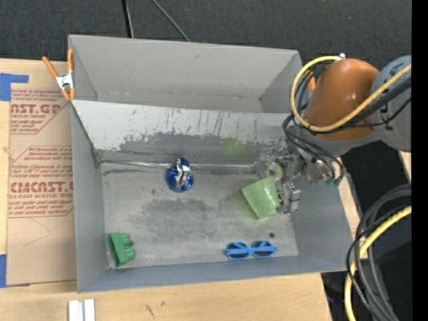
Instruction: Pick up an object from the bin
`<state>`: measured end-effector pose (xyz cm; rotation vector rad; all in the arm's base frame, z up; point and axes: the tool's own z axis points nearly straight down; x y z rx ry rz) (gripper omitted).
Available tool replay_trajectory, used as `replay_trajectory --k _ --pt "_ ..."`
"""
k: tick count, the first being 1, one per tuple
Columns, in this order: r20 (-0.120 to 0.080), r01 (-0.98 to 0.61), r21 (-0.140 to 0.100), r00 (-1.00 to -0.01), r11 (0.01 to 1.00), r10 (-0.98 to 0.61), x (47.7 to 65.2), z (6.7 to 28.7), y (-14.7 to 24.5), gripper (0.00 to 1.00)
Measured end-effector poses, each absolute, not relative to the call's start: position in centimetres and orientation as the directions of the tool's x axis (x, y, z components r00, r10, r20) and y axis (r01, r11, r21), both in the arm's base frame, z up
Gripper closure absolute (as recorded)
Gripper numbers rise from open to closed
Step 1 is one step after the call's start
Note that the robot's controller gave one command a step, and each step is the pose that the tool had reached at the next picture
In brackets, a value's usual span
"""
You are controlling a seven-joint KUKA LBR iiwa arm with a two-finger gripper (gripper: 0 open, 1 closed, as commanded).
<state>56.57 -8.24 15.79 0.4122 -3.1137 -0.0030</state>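
Note:
My gripper hangs low at the right side of the bin, under the arm's orange cover. A pale green, cup-like thing lies tilted right against the gripper's left side, touching it or nearly so. Whether the gripper has hold of it is hidden by the gripper's own body. A flat blue piece shaped like two joined ovals lies on the bin floor near the front wall, a little in front of the gripper.
A blue and white ball rests on the floor left of the middle, near the back wall. A dark green block sits in the front left corner. The bin's right wall is close behind the gripper.

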Motion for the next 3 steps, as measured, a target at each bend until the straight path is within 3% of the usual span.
replay_trajectory --k 1,2,3 --pt "-0.002 -0.200 -0.001 -0.980 0.980 -0.200 58.6 8.4 -10.7 0.00" --pt "0.001 -0.200 -0.004 -0.980 0.980 -0.200 58.6 8.6 -11.0 1.00" --pt "-0.011 -0.223 -0.005 -0.975 0.975 -0.223 58.1 27.8 -10.8 1.00"
